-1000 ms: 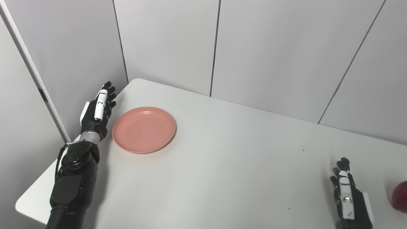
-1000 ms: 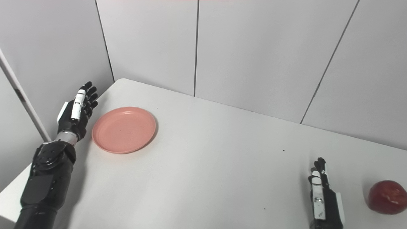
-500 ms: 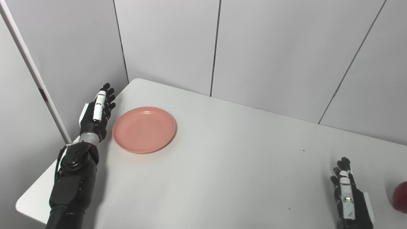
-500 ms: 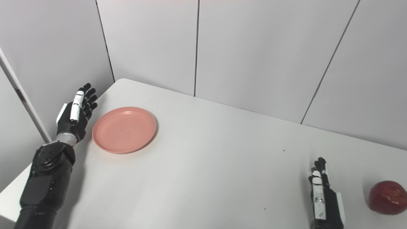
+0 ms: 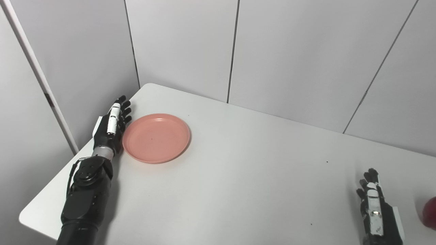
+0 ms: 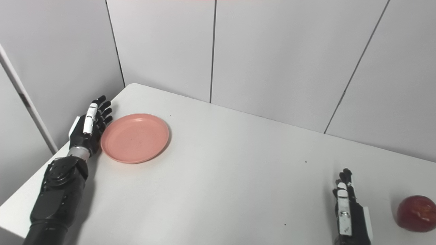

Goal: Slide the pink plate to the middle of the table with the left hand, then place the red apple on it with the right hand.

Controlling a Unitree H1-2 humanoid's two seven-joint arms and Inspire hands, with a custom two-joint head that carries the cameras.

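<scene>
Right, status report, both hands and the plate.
Left hand open, at pink plate's left rim; contact unclear. Right hand open, idle beside red apple. Plate near table's left corner. Path to middle unobstructed.

No readable text, labels, nos. or signs anywhere. Pink plate (image 5: 156, 137), red apple (image 6: 416, 213) and white surface (image 5: 245, 177) are plain (no print). Hands' white strips carry no legible marks.

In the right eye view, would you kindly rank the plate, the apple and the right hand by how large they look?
1. Plate, clearly largest.
2. and 3. Right hand and apple: unsure, since the picture's bottom edge cuts off the hand; its visible part looks taller and narrower than the apple.
</scene>
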